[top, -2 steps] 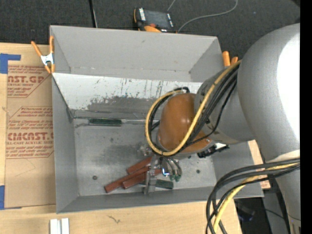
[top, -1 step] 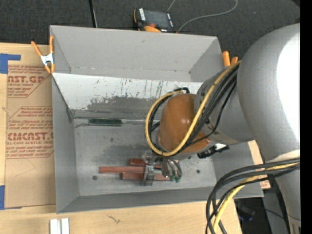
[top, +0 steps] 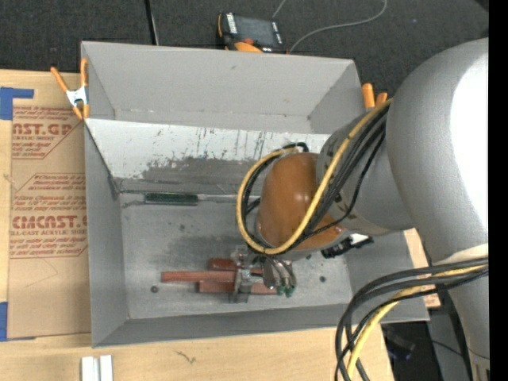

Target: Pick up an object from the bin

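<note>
grey metal bin (top: 159, 236), camera view. floor scuffed and mostly bare, with loose things few and lying apart or in one small cluster.

gripper (top: 255, 280) sat low in the lower middle of the frame, near the bin's front wall. it hung from the wrist's orange cover (top: 287, 197), and black and yellow cables (top: 329, 177) looped around that cover. the arm's pale body took up the right side of the frame.

reddish-brown cluster lay on the floor at the gripper's left. the long brown strip (top: 184, 277) lay flat and ran left to right, its right end reaching in under the gripper. a shorter brown piece (top: 222, 264) lay just above it in the frame, and a brown block (top: 214, 287) just below, both close against the gripper.

could not tell whether the gripper was spread or closed, nor whether it had any brown piece in its grip; the metal parts there overlapped the cluster.

small green bit (top: 286, 291) lay just right of the gripper. a dark green strip (top: 171, 198) lay flat along the foot of the back wall, left of centre, well apart from the gripper.
</note>
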`<state>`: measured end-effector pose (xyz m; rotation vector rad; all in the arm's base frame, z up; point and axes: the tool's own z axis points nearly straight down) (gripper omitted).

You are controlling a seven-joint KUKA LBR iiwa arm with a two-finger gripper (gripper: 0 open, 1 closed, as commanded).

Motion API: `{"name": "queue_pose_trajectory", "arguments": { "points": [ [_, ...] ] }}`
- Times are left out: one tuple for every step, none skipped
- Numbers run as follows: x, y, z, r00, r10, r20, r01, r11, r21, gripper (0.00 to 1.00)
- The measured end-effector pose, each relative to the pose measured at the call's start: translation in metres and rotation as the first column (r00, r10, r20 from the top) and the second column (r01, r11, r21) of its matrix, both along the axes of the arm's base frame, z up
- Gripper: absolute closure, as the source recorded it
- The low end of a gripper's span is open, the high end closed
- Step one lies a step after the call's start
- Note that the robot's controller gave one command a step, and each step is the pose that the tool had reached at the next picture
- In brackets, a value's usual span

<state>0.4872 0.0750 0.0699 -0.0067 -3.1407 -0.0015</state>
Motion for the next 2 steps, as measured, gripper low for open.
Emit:
{"name": "queue_pose_trajectory", "arguments": {
  "points": [
    [0.000, 0.000, 0.010, 1.000, 0.000, 0.000, 0.000, 1.000, 0.000, 1.00],
    [0.001, 0.001, 0.123, 1.000, 0.001, 0.008, -0.001, 1.000, 0.001, 1.00]
  ]
}}
